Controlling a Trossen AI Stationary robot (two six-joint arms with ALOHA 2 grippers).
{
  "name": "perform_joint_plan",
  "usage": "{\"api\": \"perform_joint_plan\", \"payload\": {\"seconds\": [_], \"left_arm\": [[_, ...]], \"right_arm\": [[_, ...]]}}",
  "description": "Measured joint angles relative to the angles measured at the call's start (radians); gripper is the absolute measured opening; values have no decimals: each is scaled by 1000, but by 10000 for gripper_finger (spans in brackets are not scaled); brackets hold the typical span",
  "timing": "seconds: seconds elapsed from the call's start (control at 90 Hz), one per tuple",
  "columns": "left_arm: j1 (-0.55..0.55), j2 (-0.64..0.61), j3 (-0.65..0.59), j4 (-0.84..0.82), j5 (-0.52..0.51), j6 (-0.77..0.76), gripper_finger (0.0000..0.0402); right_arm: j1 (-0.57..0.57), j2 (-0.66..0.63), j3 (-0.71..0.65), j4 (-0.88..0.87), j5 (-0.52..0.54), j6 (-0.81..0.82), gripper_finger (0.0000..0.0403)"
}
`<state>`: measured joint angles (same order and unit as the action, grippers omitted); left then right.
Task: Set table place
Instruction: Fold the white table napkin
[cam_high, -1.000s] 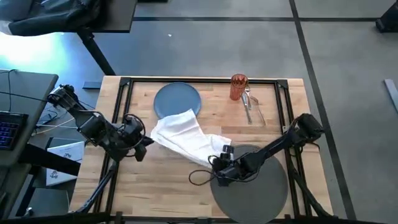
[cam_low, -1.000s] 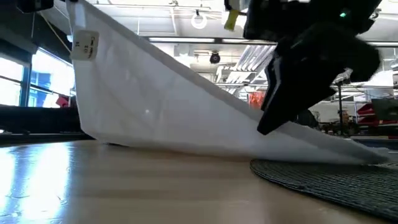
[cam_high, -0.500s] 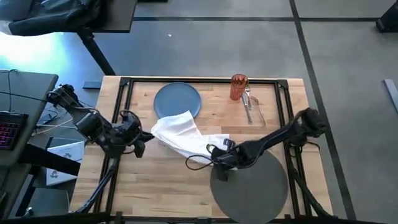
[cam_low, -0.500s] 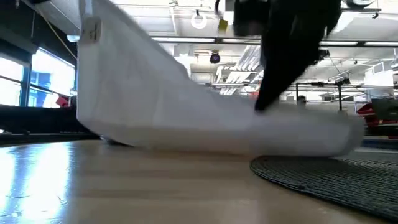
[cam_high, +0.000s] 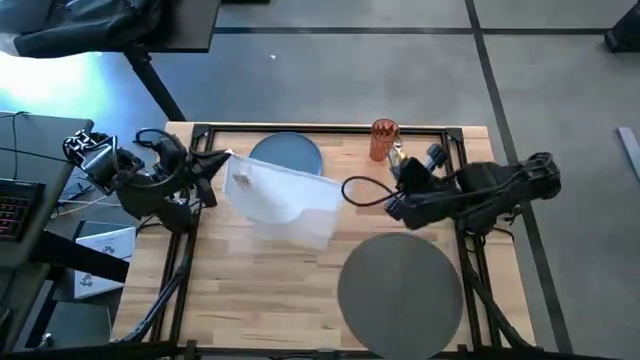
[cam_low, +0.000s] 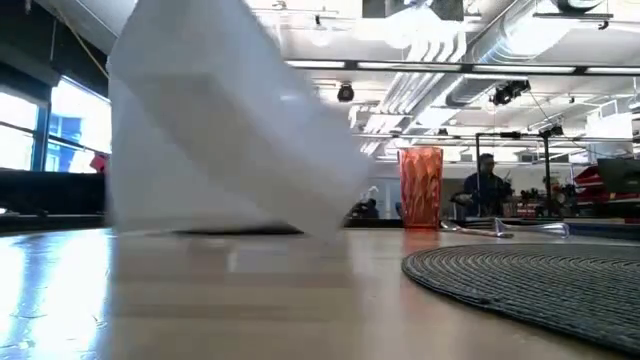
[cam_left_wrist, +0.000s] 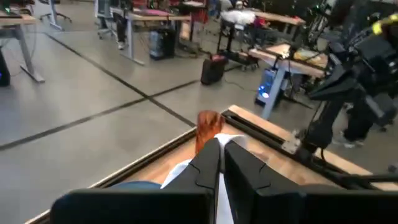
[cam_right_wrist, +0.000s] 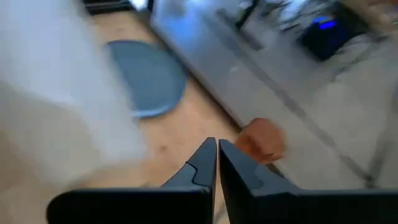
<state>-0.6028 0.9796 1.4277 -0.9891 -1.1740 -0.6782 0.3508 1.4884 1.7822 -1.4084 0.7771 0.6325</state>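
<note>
Gripping napkin (cam_high: 283, 195) in left tool (cam_high: 222, 160), tumbler (cam_low: 421, 187) clear in low view

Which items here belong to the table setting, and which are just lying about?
Job: napkin in left hand, plate, tumbler, mat, table; right hand near tumbler.
Lying about: grey desk, keyboard.
</note>
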Motion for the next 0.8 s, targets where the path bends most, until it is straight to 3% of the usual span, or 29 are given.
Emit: {"api": "perform_joint_plan", "payload": {"seconds": [0.222,0.322,0.522,0.622,0.8], "left_arm": [[56,27,-1,68,384,10,0],[76,47,-1,140,492,50,0],[93,64,-1,187,620,47,0],[92,65,-1,225,722,35,0],[92,66,-1,266,830,20,0]], "right_arm": [[-43,2,-192,417,-332,-171,1],[-87,2,-311,691,-489,-238,20],[-188,32,-513,1132,-705,-318,121],[-236,97,-535,1201,-785,-330,180],[-270,246,-466,1209,-804,-445,259]]}}
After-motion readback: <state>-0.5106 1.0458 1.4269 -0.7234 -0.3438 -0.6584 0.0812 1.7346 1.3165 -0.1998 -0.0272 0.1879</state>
